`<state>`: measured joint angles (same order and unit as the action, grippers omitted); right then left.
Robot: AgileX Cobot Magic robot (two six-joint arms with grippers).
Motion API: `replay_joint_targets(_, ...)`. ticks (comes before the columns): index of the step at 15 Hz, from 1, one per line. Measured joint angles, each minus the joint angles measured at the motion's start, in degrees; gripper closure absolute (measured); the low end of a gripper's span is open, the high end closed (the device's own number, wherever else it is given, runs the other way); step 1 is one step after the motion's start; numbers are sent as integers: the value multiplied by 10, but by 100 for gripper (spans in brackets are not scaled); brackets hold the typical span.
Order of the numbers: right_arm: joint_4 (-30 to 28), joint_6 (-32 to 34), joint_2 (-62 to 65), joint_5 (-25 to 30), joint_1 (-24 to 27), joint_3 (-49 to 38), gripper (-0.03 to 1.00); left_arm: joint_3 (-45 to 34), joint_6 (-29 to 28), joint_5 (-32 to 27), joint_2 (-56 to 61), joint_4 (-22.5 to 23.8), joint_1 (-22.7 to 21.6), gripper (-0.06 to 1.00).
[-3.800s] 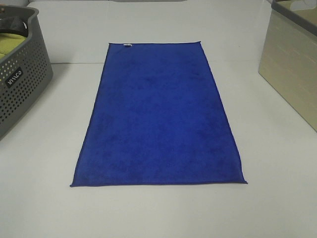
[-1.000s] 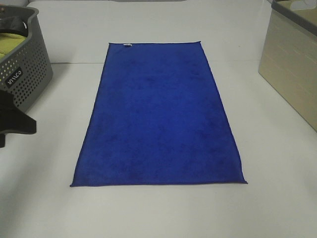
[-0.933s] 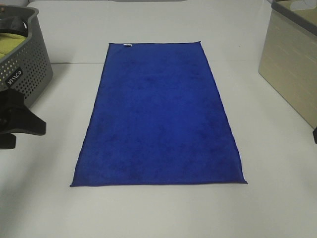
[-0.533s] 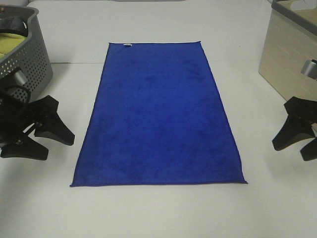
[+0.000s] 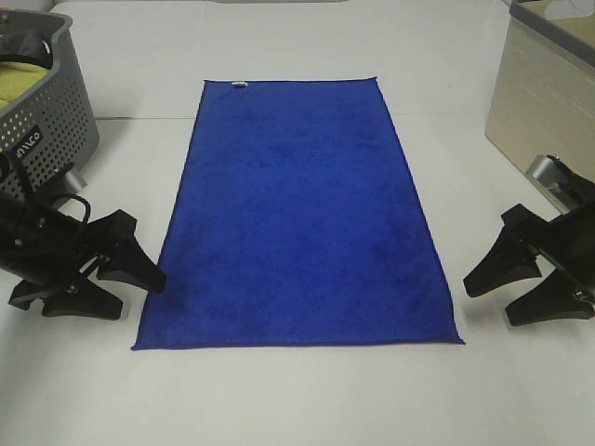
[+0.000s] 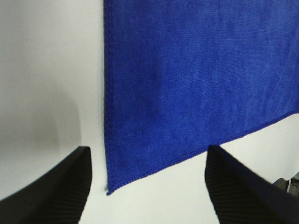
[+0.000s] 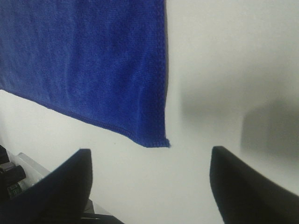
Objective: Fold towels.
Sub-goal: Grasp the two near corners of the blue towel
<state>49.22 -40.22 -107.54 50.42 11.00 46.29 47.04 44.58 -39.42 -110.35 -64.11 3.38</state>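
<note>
Royal-blue rectangular microfibre towel (image 5: 302, 218) lies flat on white table (image 5: 297, 400). Left tool (image 5: 139, 295) and right tool (image 5: 489, 303): both spread wide, empty, just beside near corners.

A: Towels, how many?
B: One — a royal-blue towel (image 5: 302, 214), carrying one white tag (image 5: 240, 85).
A: And grippers?
B: Two: the left gripper (image 5: 137, 295) and the right gripper (image 5: 493, 303), two black fingers (image 5: 130, 265) apiece, so four in all.
A: Containers?
B: Two — one grey perforated basket (image 5: 51, 130) and one beige bin (image 5: 539, 121).
A: Any other cloth?
B: One yellow-green cloth (image 5: 20, 82). And one white table (image 5: 297, 400).
</note>
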Motion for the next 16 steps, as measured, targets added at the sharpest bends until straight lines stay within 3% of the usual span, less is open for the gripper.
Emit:
replay_joint_targets(3,18,-22,-39,-3,0,13,27,2,25,9,-25,-18,0,29)
replay_joint_targets(6,30,-24,-69,5,-4,32,27,5,68,1,-42,-75,2,29)
replay_joint_targets(11,64,-23,-103,18,-80,54,30,22,96,-19,-68,-109,44,29)
replay_joint_targets(13,70,-22,-115,17,-86,57,43,30,91,-23,-76,-109,46,33)
replay_joint_targets(14,68,-20,-118,10,-86,57,48,31,88,-19,-80,-109,46,42)
replay_joint_targets(16,63,-6,-120,-9,-86,57,79,31,87,-6,-87,-101,46,73)
